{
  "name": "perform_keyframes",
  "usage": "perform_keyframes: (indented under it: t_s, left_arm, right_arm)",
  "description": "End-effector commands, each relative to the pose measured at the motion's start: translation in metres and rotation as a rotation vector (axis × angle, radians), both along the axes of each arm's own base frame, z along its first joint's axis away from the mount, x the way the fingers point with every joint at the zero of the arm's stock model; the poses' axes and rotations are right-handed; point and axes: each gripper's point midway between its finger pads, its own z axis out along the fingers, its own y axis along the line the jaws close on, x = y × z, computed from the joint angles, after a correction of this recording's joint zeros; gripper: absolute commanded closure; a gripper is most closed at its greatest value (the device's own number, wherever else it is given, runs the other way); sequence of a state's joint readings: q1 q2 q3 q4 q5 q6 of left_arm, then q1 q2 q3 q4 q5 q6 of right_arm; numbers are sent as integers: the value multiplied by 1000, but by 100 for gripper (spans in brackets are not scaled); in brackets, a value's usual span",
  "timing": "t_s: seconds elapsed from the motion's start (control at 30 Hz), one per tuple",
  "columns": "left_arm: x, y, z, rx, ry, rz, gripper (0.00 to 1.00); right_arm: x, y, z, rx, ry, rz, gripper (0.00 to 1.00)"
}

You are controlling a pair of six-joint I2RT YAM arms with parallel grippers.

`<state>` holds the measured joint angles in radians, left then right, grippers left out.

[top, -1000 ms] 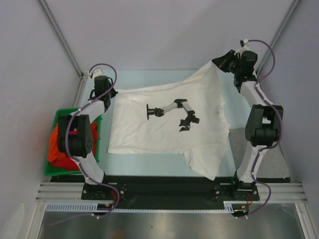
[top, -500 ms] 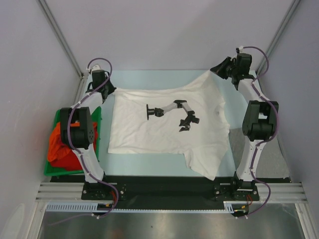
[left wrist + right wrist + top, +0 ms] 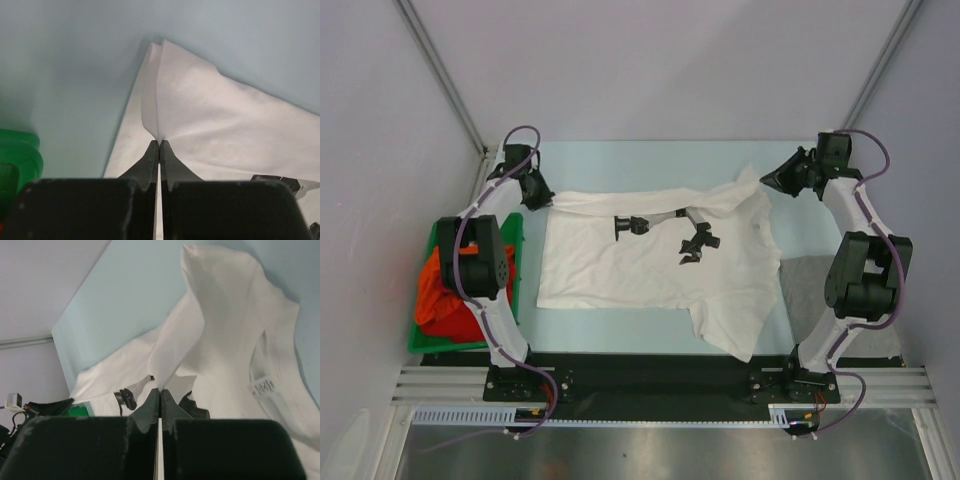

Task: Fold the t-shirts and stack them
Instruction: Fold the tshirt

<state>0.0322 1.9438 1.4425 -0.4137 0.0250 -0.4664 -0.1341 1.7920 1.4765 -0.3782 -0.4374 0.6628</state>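
Note:
A white t-shirt (image 3: 650, 270) with a black printed figure lies spread across the table. My left gripper (image 3: 542, 197) is shut on its far left corner, pinching a fold of fabric in the left wrist view (image 3: 159, 142). My right gripper (image 3: 767, 178) is shut on the far right edge, which rises off the table to the jaws in the right wrist view (image 3: 160, 390). The far edge is folded toward the near side and partly covers the print. An orange and dark red shirt heap (image 3: 435, 300) fills the bin. A grey shirt (image 3: 810, 285) lies flat at the right.
The green plastic bin (image 3: 470, 222) stands at the left table edge beside my left arm; its rim shows in the left wrist view (image 3: 15, 155). The white shirt's neck label (image 3: 262, 387) faces up. Grey walls and frame posts close in the far side.
Both grippers have kept their hold and drawn the shirt's far edge down and toward the near side, over the print. The right gripper swung toward the near side and lower.

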Motion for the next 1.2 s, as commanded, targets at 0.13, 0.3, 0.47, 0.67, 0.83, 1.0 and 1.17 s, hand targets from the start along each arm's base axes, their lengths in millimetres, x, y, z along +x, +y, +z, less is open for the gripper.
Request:
perform_keyframes:
  t_s: [0.13,0.3,0.47,0.67,0.83,1.0,1.17]
  left_arm:
    - [-13,16,14,32,68,-33,100]
    - [-26,5,1,-26,117,-74,100]
    - [-40,-1,-21,-60,175,-75,100]
    - [-40,-1,-31,-61,198,-73,100]
    - [-34,2,-32,-46,198,-68,100]
    - [-31,8,-33,-13,204,-73,100]
    - [-31,13,-35,14,221,-74,100]
  right_arm:
    - [-40,13,0,-7,28,63,100]
    - [-49,3,1,-28,32,56,100]
    - [-56,-8,5,-61,24,46,100]
    - [-72,-12,-13,-55,88,49,100]
    - [-81,-9,-26,-45,117,54,100]
    - [-87,-11,-28,-56,124,48,100]
    - [-93,-11,-27,-57,122,45,100]
